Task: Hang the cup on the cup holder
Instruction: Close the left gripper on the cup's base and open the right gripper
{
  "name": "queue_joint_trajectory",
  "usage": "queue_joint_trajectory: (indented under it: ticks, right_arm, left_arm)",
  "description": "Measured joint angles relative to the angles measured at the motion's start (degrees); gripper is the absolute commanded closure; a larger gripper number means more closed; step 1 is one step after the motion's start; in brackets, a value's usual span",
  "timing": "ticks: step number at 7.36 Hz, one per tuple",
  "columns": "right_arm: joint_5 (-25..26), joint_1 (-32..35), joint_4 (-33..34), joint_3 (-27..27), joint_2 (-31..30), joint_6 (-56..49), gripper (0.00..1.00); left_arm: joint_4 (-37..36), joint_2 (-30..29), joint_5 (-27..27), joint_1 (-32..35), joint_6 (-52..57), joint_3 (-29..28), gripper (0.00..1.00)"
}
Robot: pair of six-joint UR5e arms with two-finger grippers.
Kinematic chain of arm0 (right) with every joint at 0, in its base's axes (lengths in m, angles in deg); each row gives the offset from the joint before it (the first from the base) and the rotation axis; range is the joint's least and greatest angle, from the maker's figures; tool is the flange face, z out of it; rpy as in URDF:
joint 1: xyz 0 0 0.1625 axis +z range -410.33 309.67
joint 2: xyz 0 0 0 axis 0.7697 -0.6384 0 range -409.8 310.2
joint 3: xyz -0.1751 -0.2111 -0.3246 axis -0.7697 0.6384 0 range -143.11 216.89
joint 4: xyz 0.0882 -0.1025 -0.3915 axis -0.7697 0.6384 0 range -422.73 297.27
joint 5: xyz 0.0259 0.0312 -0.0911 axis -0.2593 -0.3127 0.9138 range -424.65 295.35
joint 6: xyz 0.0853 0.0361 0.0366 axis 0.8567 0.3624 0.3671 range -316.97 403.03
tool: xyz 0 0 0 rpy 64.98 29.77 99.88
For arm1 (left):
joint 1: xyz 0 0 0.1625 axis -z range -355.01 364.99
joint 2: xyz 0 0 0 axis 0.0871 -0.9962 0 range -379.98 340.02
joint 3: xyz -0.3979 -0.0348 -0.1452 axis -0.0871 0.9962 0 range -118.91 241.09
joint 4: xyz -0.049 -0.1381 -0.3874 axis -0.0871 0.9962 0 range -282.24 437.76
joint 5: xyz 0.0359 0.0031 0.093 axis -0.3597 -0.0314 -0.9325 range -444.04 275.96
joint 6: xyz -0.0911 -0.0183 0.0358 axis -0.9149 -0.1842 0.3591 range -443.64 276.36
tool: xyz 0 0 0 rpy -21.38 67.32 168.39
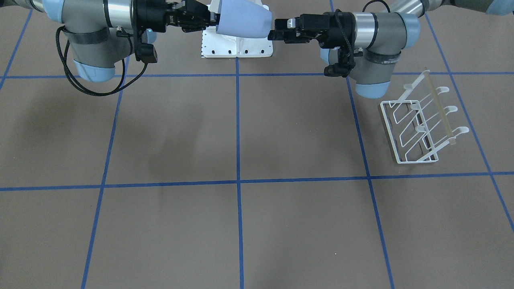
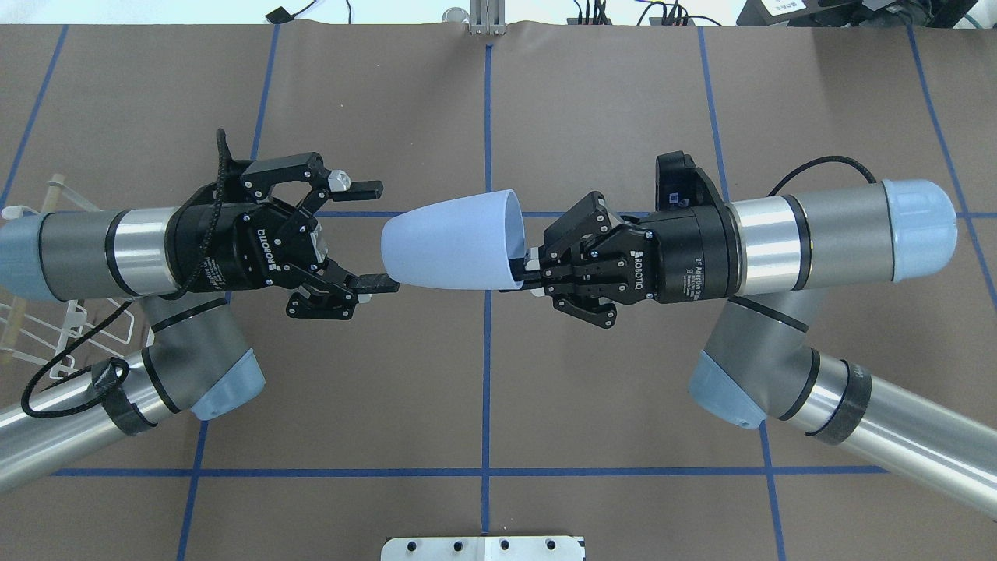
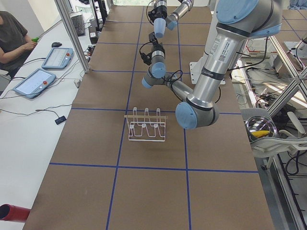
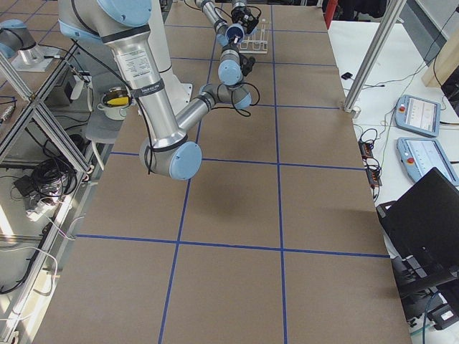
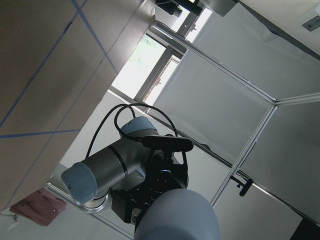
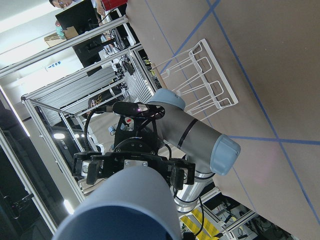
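pale blue plastic, the cup (image 2: 452, 241) hangs on its side in the air above the middle of the table (image 2: 623, 117), mouth toward the right hand (image 2: 523, 274), closed end toward the left hand (image 2: 374, 235). the right hand is clenched on the rim wall, one finger inside the mouth and one outside. the left hand is spread wide around the narrow end; its lower finger looks to be touching or just beside the base, and which of the two cannot be told.

the cup is probably light and fairly stiff, but thin-walled, smooth and tapered, so a hard squeeze across the body could push it out toward the narrow end. a moderate grip low on the body, or on the rim, seems safest.

the cup holder (image 1: 421, 124) stands on the robot's left side, well apart from the cup and near the left arm's elbow. bare table lies between them. the slanted prongs will likely need the mouth lined up with them.
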Motion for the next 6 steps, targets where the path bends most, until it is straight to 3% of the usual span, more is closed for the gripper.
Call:
queue_joint_trajectory:
  ticks: [6]
  right_arm:
    - [2.05,-2.14,-0.32,0.07,0.77,-0.07,1.0]
  left_arm:
    - [-0.41,-0.07,-0.16,-1.81,-1.88,1.9,0.02]
